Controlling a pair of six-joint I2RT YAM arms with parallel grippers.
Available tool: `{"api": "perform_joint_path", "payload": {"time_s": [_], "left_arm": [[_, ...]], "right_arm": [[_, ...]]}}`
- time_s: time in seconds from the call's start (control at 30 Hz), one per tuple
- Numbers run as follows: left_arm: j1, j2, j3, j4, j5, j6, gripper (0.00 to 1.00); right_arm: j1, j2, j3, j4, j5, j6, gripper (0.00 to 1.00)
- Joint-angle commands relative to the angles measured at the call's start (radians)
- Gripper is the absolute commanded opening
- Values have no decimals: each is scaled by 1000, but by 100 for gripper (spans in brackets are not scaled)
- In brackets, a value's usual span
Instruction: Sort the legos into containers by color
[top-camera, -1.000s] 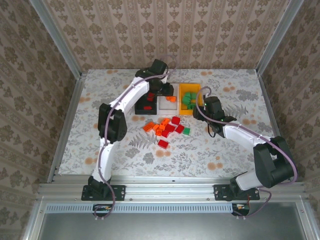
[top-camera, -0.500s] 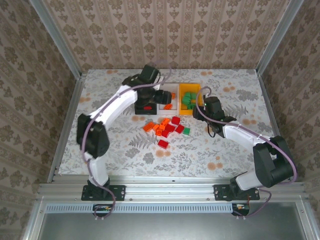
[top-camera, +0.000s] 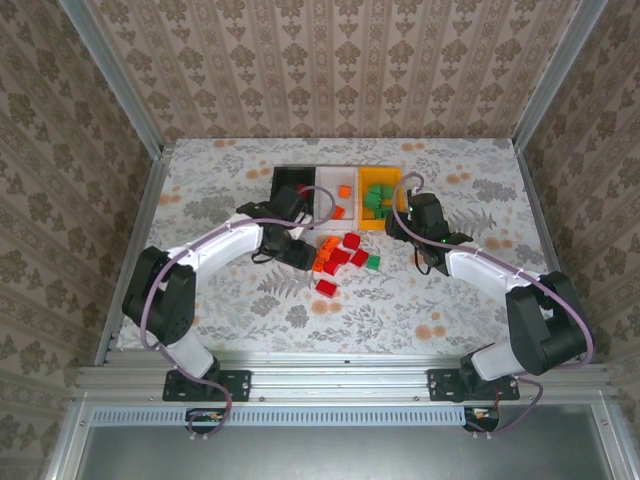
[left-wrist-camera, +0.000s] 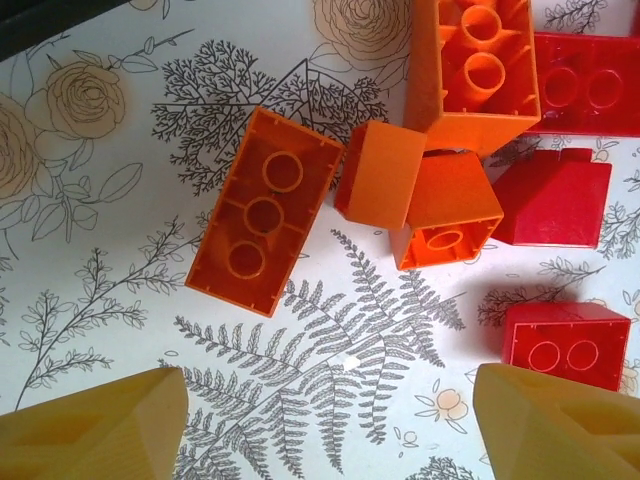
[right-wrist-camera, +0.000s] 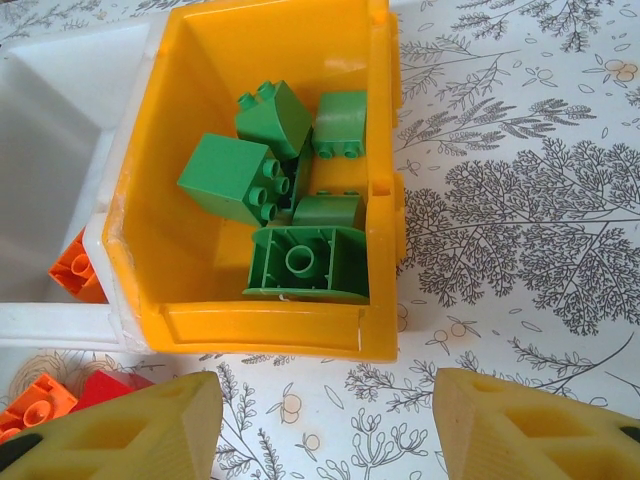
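**Surface** (top-camera: 450, 290): pale covering printed with grey ferns and small orange flowers.

Lying directly on it, placed from the white bin (top-camera: 328, 200):
- black bin (top-camera: 293, 170), against its left side
- yellow-orange bin (top-camera: 380, 170), against its right side; the three form one row
- loose bricks (top-camera: 338, 256), red and orange, clustered just on its near side
- green brick (top-camera: 373, 262), near-right of it, at the cluster's right edge
- red brick (top-camera: 326, 288), alone, nearer than the cluster

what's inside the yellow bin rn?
The yellow bin holds only green legos, five or six, piled to one side; the biggest lies upside down. Part of the floor is bare. Anything under the pile is covered.
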Motion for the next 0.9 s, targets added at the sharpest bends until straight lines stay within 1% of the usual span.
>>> {"api": "perform_joint_path", "payload": {"time_s": [0.0, 0.03, 0.2, 0.3, 0.6, 0.77, 0.87], "left_arm": [[5, 80, 47, -51, -115, 59, 77], [5, 99, 54, -56, -137, 62, 76], [6, 152, 58, -22, -123, 80, 74], [8, 193, 71, -3, -143, 89, 73], [19, 241, 98, 58, -170, 140, 72], [44, 241, 79, 112, -142, 142, 69], [42, 247, 84, 128, -118, 142, 64]], "right_arm": [[-5, 11, -11, 17, -7, 8, 59], [-5, 9, -12, 19, -8, 10, 59], [-4, 15, -7, 20, -8, 11, 59], [-4, 17, -6, 19, -8, 10, 59], [-5, 20, -4, 18, -11, 11, 60], [-4, 26, -3, 19, -13, 10, 60], [-4, 33, 1, 19, -14, 10, 59]]}}
